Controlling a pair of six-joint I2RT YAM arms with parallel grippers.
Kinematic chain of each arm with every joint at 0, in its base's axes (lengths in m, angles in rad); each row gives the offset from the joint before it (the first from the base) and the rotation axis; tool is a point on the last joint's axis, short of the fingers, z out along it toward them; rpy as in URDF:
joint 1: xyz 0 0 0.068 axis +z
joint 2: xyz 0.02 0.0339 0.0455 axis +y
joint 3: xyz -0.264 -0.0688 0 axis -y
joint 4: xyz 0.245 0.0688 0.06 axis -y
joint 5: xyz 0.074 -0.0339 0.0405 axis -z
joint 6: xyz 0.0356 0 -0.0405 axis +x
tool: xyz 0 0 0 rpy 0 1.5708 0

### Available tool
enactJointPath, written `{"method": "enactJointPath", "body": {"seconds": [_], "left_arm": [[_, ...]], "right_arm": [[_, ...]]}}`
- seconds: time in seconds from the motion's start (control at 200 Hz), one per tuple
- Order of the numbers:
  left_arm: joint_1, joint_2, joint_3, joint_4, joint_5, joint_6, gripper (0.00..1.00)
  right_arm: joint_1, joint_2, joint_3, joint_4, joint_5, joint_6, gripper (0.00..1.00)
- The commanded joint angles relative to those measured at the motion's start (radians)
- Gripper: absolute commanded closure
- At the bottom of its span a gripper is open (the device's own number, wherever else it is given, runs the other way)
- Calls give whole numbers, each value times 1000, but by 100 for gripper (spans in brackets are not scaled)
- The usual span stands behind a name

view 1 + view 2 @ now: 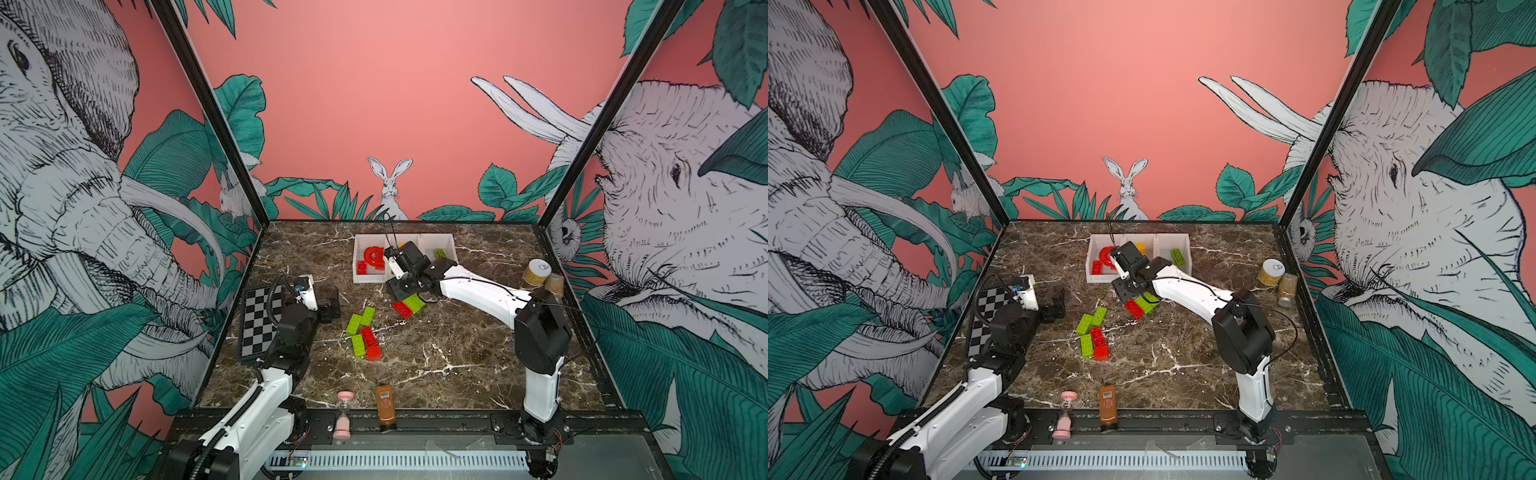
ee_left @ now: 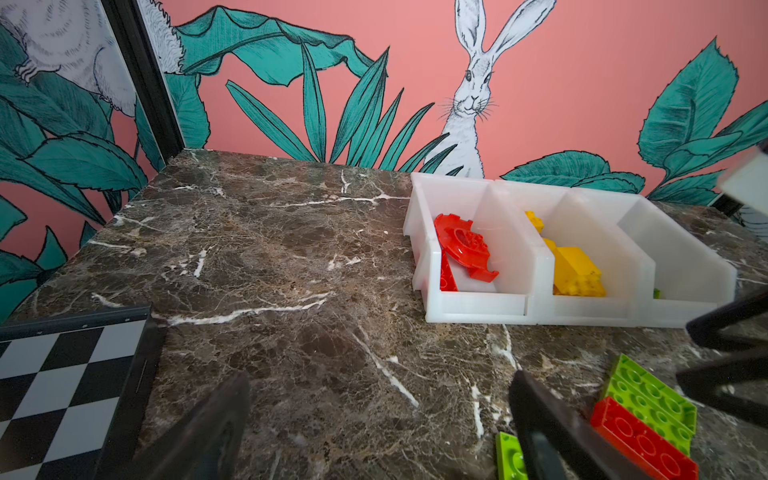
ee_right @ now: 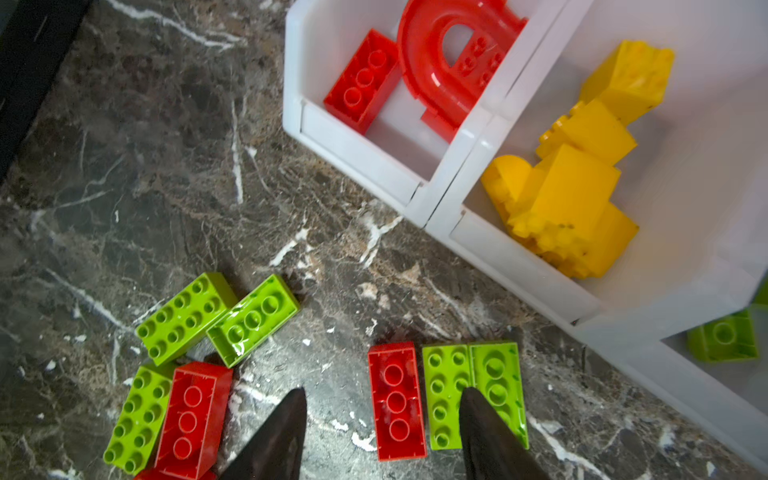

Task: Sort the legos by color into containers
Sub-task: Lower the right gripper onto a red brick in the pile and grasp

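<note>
Right gripper point(image 3: 382, 392), jaws parted and empty, hovers over a loose red brick point(image 3: 397, 401) touching two green bricks point(image 3: 444, 374) on the table point(image 3: 124, 208); best centred on one brick before closing. Left gripper point(image 2: 380, 376) gapes, idle. Bins point(image 2: 482, 307): red arch point(image 3: 449, 62) plus brick; yellow bricks point(image 3: 569, 199); green ones.

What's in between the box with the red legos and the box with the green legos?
The middle container, and it holds the yellow legos. It shows clearly in the left wrist view.
</note>
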Motion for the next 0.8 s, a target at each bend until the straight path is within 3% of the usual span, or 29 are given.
{"method": "enactJointPath", "body": {"seconds": [0.0,0.795], "left_arm": [[-4,3,-9,4,-11,11,2],[-4,-14,-11,0,-11,4,2]], "right_arm": [[-1,29,-13,-62,-36,-27,42],[33,116,-67,-21,-124,3,42]]}}
